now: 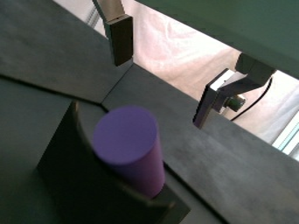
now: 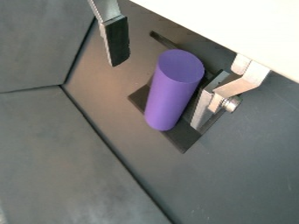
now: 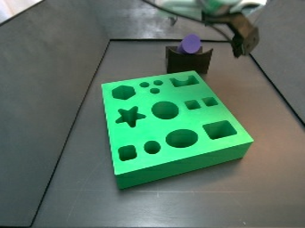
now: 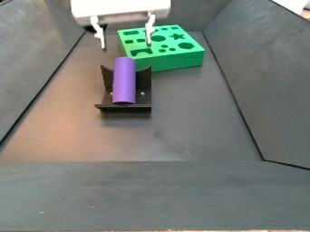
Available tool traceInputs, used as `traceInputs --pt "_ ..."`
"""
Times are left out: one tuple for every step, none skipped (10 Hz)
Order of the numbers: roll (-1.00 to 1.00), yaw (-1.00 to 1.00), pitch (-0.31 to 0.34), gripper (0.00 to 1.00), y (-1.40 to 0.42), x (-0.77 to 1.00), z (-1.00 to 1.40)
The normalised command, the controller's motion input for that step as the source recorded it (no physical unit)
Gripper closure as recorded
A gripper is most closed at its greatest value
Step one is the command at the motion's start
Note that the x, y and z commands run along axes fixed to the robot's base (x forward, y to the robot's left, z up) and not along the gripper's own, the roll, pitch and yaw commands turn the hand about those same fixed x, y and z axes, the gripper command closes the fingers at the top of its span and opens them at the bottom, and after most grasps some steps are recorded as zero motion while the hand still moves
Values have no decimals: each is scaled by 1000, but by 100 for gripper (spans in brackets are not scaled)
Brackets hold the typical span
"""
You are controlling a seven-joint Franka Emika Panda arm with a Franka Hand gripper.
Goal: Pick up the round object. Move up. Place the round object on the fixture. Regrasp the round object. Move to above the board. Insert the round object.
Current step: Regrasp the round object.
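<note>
The round object (image 4: 122, 79) is a purple peg lying in the curved notch of the dark fixture (image 4: 121, 104), free of the fingers. My gripper (image 4: 122, 36) hangs open just above the peg's end, one finger to each side and nothing between them. Both wrist views show the round object (image 1: 131, 147) (image 2: 172, 89) on the fixture (image 1: 70, 149) (image 2: 138, 98), beneath the spread gripper (image 1: 167, 70) (image 2: 163, 74). The green board (image 3: 167, 120) with its shaped cut-outs lies beside the fixture (image 3: 187, 61), and the round object (image 3: 191, 43) shows end-on below the gripper (image 3: 212, 27).
The dark floor is enclosed by sloping dark walls (image 4: 36, 82) on both sides. The board (image 4: 164, 47) sits right behind the fixture near the back wall. A pale surface (image 1: 176, 52) shows beyond the wall in a wrist view.
</note>
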Motion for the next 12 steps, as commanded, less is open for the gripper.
traceInputs --pt "63 30 -113 0 38 95 -1000" --pt "60 8 -103 0 32 106 -1000" --pt "62 -6 -96 0 31 109 -986" --pt "59 -23 -70 0 17 96 -776" --pt "60 -31 -51 0 12 89 -621" --pt "62 -33 -30 0 3 76 -430" --pt "59 -30 -23 0 3 72 -339" --pt "49 -22 7 0 -5 13 -182" --pt "46 -14 1 0 -9 10 -178" --pt "46 -9 2 0 -7 10 -178" --pt "46 -4 2 0 -6 10 -177" --pt "46 -3 2 0 -6 10 -177"
